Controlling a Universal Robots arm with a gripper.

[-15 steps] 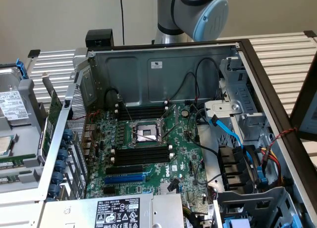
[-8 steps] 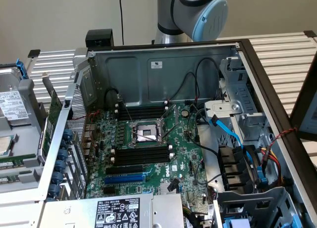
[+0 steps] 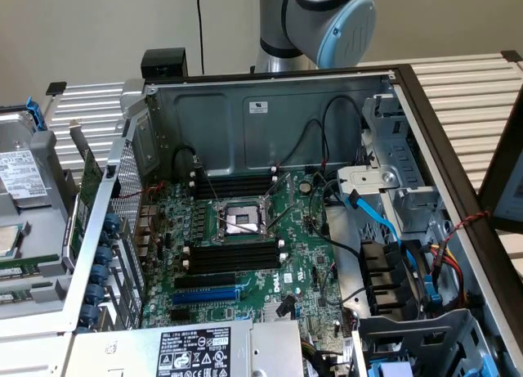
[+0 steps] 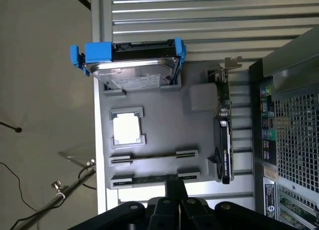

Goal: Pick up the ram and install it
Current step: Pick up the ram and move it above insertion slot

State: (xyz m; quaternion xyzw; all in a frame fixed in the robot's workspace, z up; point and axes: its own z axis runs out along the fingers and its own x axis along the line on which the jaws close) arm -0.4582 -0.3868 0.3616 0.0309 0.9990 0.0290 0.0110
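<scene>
A grey tray (image 4: 164, 115) beside the computer case holds two long holders. In each a thin ram stick (image 4: 149, 179) stands on edge, with the other ram stick (image 4: 149, 156) parallel to it. A green strip of ram (image 3: 18, 267) lies on the same tray at the exterior view's left edge. My gripper (image 4: 175, 186) hangs well above the tray. Its black fingers (image 4: 172, 192) are shut together with nothing between them, and their tip lines up with the nearer stick. Black memory slots (image 3: 233, 258) flank the processor socket (image 3: 241, 222) on the motherboard.
The tray also carries a hard drive in a blue bracket (image 4: 132, 65), a processor (image 4: 126, 128) and an upright green expansion card (image 4: 223, 135). The open case (image 3: 270, 115) has metal walls all round. Cables (image 3: 384, 222) and drive bays crowd the exterior view's right side.
</scene>
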